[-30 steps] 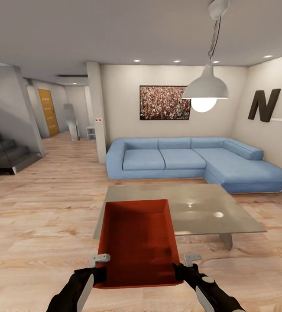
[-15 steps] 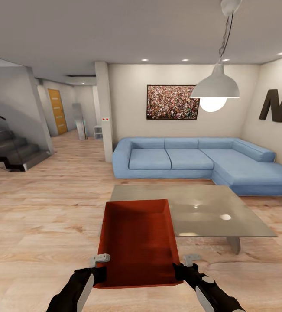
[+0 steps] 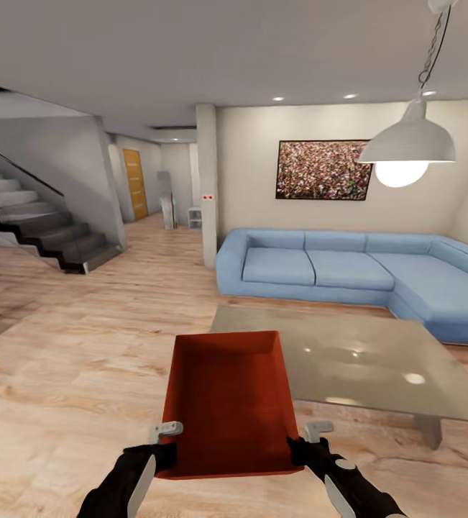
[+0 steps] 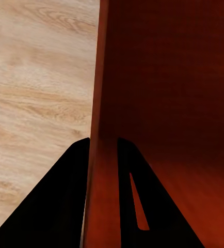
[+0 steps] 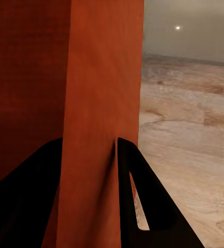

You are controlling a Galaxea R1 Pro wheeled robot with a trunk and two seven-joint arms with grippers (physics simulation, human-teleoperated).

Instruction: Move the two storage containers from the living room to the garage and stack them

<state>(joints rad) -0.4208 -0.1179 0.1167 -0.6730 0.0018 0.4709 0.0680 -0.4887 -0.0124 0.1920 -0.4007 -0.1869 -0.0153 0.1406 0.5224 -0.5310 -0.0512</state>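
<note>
Right now, holding one orange-red storage container (image 3: pixel 226 403) up in front of the body, out over the light wood floor (image 3: pixel 68 360) of the living room, with its far end near the corner of the grey coffee table (image 3: pixel 363 352). Pinching the left wall with the left gripper (image 3: pixel 167 442), one finger inside and one outside, squeezed tight on the thin plastic. Doing the same on the right wall with the right gripper (image 3: pixel 307 440). Looks the same up close: left gripper (image 4: pixel 102 150) clamped across the red wall (image 4: pixel 169 77), right gripper (image 5: pixel 90 142) clamped across the other wall (image 5: pixel 101 62). Probably on the way out toward the garage, so lots of driving left to do. Could go wrong in a few ways. Might lose the box if one arm drifts away from the other, since only two small pinches on the near end hold it up. Might tip it down at the far end, because nothing holds that end. Might also bump the table, the blue sofa (image 3: pixel 349 270) or the white pillar (image 3: pixel 206 187) while turning, and knock the box loose. Best to go slow and keep both arms level.
</note>
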